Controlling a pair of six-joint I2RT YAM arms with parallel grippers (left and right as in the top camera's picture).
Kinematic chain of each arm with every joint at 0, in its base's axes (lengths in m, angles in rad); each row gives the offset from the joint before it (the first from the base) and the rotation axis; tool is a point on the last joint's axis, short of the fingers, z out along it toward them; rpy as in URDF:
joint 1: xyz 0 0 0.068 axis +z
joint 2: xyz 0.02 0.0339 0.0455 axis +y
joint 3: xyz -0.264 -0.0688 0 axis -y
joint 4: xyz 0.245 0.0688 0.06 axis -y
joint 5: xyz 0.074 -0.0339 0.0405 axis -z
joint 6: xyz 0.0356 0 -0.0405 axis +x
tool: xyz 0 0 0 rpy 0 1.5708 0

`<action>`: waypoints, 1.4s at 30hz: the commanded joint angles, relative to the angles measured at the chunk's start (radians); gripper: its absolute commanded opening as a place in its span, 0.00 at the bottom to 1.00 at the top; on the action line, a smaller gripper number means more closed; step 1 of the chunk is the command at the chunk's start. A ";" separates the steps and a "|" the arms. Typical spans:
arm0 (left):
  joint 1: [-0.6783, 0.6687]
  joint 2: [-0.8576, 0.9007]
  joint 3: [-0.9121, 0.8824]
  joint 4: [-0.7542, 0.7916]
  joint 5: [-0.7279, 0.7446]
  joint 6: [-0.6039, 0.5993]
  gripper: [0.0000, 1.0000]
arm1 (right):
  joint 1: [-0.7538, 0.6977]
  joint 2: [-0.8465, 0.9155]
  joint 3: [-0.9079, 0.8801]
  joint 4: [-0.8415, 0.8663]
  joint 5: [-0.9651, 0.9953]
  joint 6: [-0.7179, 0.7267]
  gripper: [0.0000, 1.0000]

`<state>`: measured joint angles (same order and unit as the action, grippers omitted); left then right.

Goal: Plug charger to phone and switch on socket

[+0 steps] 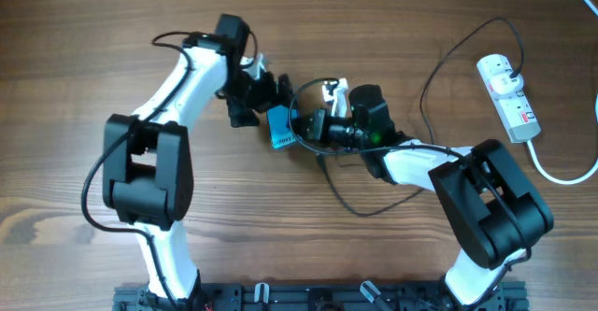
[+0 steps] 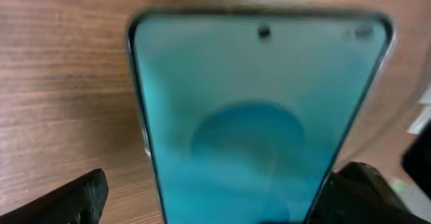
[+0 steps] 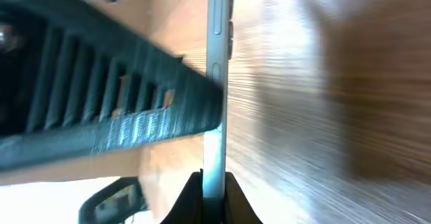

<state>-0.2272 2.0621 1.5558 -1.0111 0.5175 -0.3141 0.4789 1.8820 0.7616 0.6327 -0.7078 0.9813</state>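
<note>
The phone (image 1: 279, 126) has a teal-blue screen and is held off the table between my two grippers. It fills the left wrist view (image 2: 256, 116) and appears edge-on in the right wrist view (image 3: 217, 62). My right gripper (image 1: 313, 126) (image 3: 214, 190) is shut on the phone's edge. My left gripper (image 1: 257, 101) (image 2: 219, 197) is open and straddles the phone, with its right finger against the phone's edge and its left finger apart. The black charger cable (image 1: 423, 94) runs from the white socket (image 1: 509, 96) and loops by the right gripper. Its connector tip is hidden.
The socket lies at the far right with a red switch mark and a thick white cord (image 1: 561, 176) curving off to the right edge. Cable slack (image 1: 348, 205) lies on the wooden table in front of the right arm. The left gripper's black body (image 3: 101, 116) crosses the right wrist view.
</note>
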 commanded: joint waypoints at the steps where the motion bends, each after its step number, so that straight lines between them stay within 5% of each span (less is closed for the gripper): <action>1: 0.103 -0.067 -0.005 0.046 0.385 0.148 1.00 | -0.030 -0.003 0.026 0.145 -0.159 0.101 0.04; 6: 0.180 -0.086 -0.005 0.121 0.749 0.208 0.99 | -0.035 -0.003 0.026 0.363 -0.211 0.296 0.04; 11: 0.190 -0.087 -0.005 0.171 1.039 0.259 0.86 | -0.035 -0.003 0.026 0.484 -0.187 0.380 0.04; 18: 0.146 -0.087 -0.005 0.171 1.042 0.259 0.72 | -0.035 -0.003 0.026 0.480 -0.103 0.383 0.04; 37: 0.168 -0.087 -0.005 0.212 1.059 0.257 0.69 | -0.035 -0.003 0.026 0.472 0.049 0.484 0.04; 42: 0.188 -0.087 -0.005 0.212 1.059 0.254 0.54 | -0.034 -0.003 0.026 0.454 0.019 0.484 0.04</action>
<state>-0.0605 2.0010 1.5459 -0.8032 1.4681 -0.0677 0.4511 1.8729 0.7898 1.1225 -0.7322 1.4399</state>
